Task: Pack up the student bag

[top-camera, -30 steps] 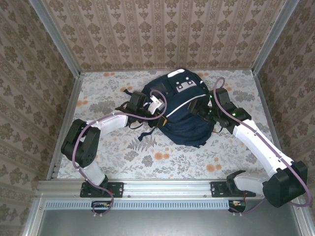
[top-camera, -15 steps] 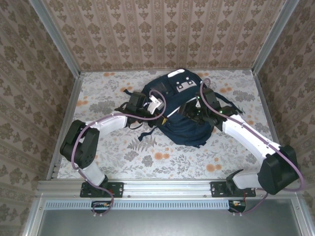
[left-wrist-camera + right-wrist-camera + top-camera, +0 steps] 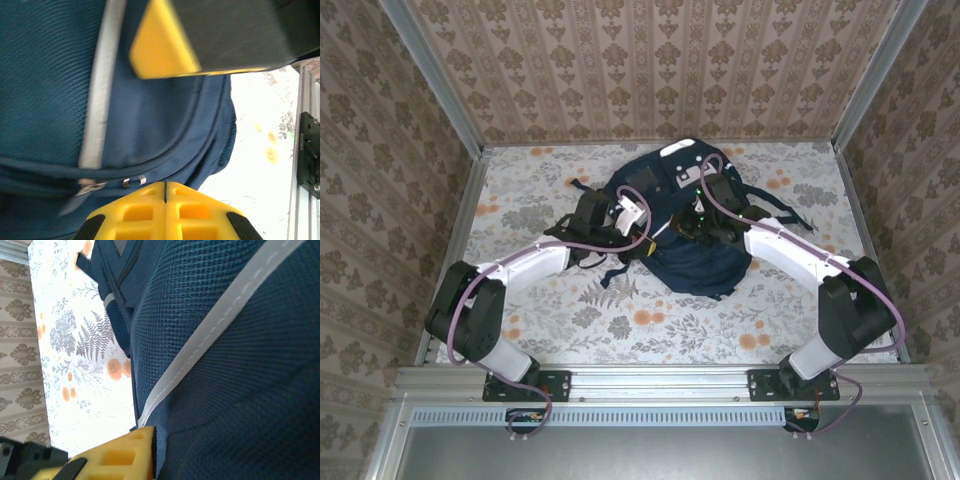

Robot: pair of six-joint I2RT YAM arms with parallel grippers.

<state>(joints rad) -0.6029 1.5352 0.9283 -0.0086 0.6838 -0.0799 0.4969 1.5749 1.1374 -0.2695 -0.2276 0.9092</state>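
Centrally, student bag (image 3: 705,265) on table (image 3: 790,310), left claw (image 3: 165,187) closed, right claw (image 3: 698,225) against it.

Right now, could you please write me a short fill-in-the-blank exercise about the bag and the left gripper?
1. The student bag lies on a table with a ___ pattern.
2. The left gripper is ___, its two tips meeting with no gap.
3. Its fingers are coloured ___.

Missing words: floral; shut; yellow.
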